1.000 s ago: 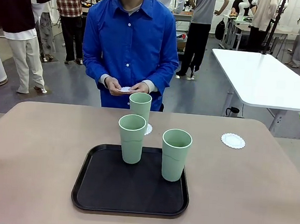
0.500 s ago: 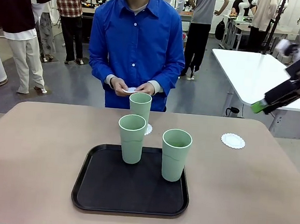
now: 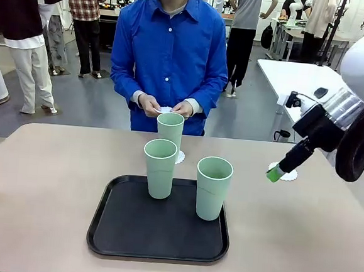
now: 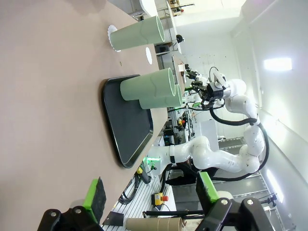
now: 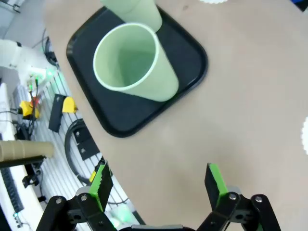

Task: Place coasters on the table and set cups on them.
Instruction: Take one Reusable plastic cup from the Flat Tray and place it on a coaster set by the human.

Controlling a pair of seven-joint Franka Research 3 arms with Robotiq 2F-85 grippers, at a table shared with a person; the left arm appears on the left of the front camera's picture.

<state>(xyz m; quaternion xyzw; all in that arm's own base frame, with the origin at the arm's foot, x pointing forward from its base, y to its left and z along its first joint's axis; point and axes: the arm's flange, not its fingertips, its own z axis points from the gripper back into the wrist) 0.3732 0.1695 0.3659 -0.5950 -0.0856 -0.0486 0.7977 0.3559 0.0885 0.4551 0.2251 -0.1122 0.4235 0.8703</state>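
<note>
Two pale green cups [image 3: 159,167] [image 3: 213,187] stand on the black tray [image 3: 124,232]. A third cup [image 3: 170,130] stands behind the tray on a lacy white coaster [image 3: 180,156]. Another coaster [image 3: 286,172] lies bare on the tan table [image 3: 52,189] at the right. The person's hands hold one more coaster [image 3: 165,109]. My right gripper [image 3: 275,173] hangs over bare table on the near side of the bare coaster. From its wrist, the right gripper [image 5: 159,185] is open above the table, with the nearer cup [image 5: 134,65] ahead. My left gripper [image 4: 151,190] is open and sits raised at the table's side, far from the cups [image 4: 147,86].
The person in a blue shirt [image 3: 169,53] stands at the far edge, right behind the back cup. A white table [image 3: 312,89] stands beyond the right corner. Bare tabletop stretches left of the tray and along the near right.
My right arm has swung in from the right and come down over the table beside the bare coaster. The cups, tray and left gripper stay put.
</note>
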